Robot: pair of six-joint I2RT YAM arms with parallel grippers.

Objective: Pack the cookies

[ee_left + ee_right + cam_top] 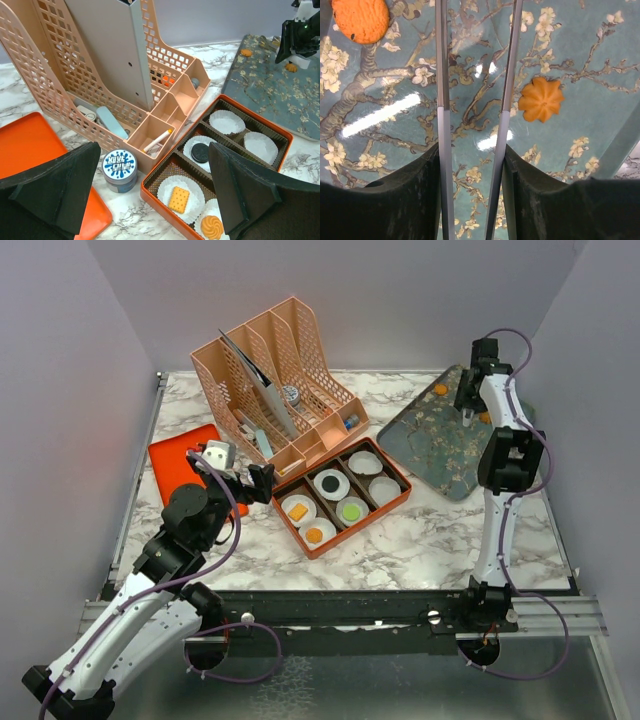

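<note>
Evidently light, stiff and crumbly, the small orange flower-shaped cookie (541,99) lies on the teal blossom-patterned tray (580,50), where the right tool (472,155) clamps metal tweezers (442,100), blades apart, so pinch its edges gently

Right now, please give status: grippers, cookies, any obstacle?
Left gripper open, by box. Right gripper shut on tweezers, above tray. Two cookies on tray, four boxed, two cups empty. Nothing seen in the way.

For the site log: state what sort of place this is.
Likely a robot test booth: plain grey walls box in a marble-look table, two arms are bolted to its near edge, and a cookie box looks staged.
</note>
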